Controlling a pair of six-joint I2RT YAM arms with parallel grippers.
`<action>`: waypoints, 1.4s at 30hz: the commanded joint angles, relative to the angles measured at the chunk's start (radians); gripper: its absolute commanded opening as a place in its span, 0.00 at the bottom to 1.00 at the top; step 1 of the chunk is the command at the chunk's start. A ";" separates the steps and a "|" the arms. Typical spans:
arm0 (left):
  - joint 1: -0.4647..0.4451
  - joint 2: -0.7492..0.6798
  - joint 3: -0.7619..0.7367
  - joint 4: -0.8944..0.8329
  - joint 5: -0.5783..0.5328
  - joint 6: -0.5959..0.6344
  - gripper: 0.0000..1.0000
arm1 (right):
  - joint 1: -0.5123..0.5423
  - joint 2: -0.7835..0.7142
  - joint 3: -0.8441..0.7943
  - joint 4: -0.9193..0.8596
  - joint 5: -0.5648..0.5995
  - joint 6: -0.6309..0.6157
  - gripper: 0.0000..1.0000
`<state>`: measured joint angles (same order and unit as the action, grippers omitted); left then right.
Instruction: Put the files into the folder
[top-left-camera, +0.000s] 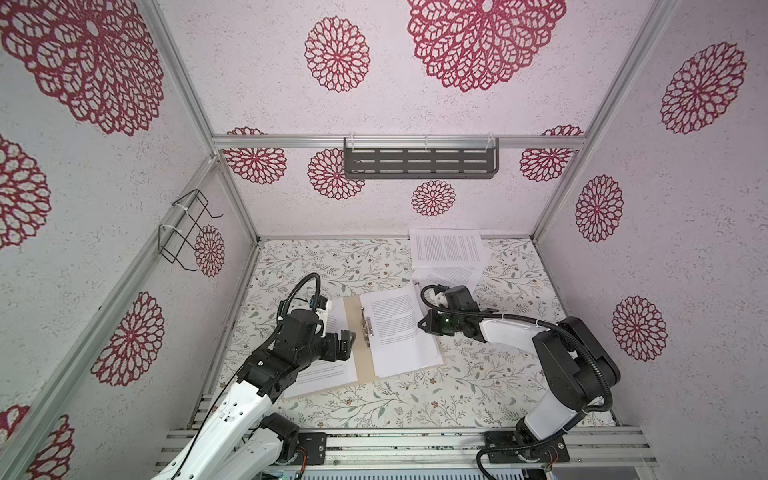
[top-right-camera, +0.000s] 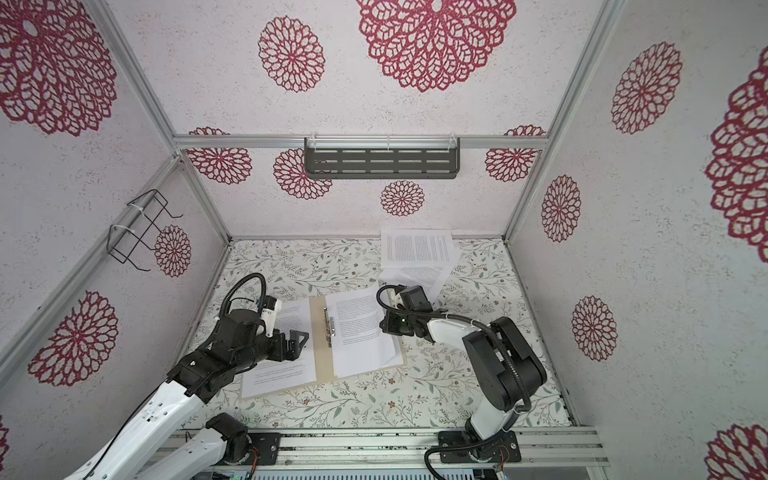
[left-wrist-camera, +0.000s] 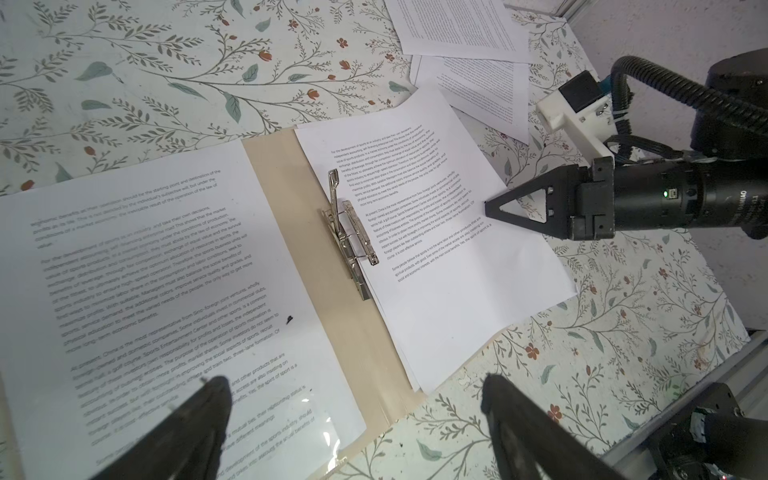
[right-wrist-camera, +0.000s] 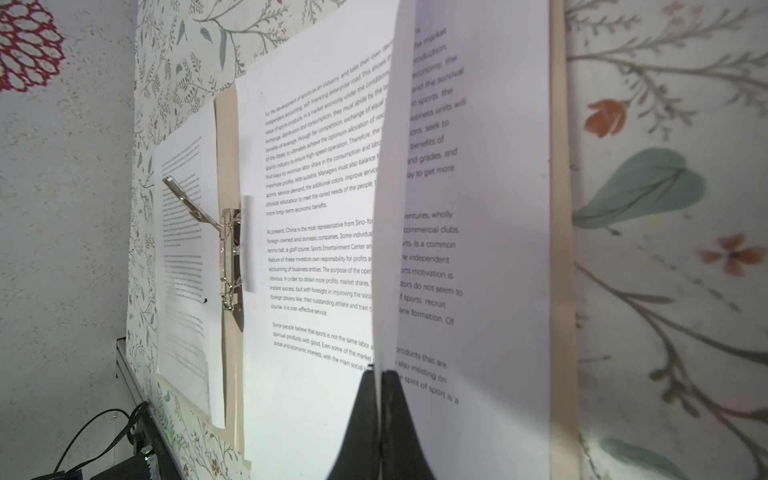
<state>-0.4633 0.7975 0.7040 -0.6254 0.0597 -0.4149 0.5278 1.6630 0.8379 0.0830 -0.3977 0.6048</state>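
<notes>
Enclosure with red-medallion walls; floral tabletop (top-left-camera: 478, 395). The folder (top-left-camera: 359, 361) lies open at the tabletop's middle, with files (left-wrist-camera: 145, 266) on both leaves; two loose sheets (top-left-camera: 449, 249) lie at the far edge. The right end effector (right-wrist-camera: 380, 376) is pinched shut on the edge of the right leaf's top sheet (left-wrist-camera: 436, 232), which curls upward. The left end effector (top-left-camera: 345, 340) hangs wide open and empty over the left leaf. Probable step: seating this sheet. The next move calls for laying it flat beside the metal clip (left-wrist-camera: 349, 232).

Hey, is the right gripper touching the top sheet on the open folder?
Touching. The right wrist view shows the right gripper with its jaws shut on the edge of the top sheet, which curls up between them.
</notes>
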 joint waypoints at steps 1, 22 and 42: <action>0.005 -0.002 -0.005 0.012 0.005 0.025 0.97 | 0.007 0.009 -0.002 0.009 -0.012 0.016 0.00; 0.005 -0.011 -0.005 0.010 0.005 0.022 0.97 | 0.011 -0.006 0.021 -0.062 0.050 -0.025 0.18; 0.005 -0.020 -0.006 0.007 0.002 0.022 0.97 | 0.011 0.028 0.107 -0.175 0.135 -0.070 0.35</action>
<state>-0.4633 0.7895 0.7040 -0.6258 0.0597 -0.4133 0.5339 1.6814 0.9165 -0.0647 -0.2867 0.5640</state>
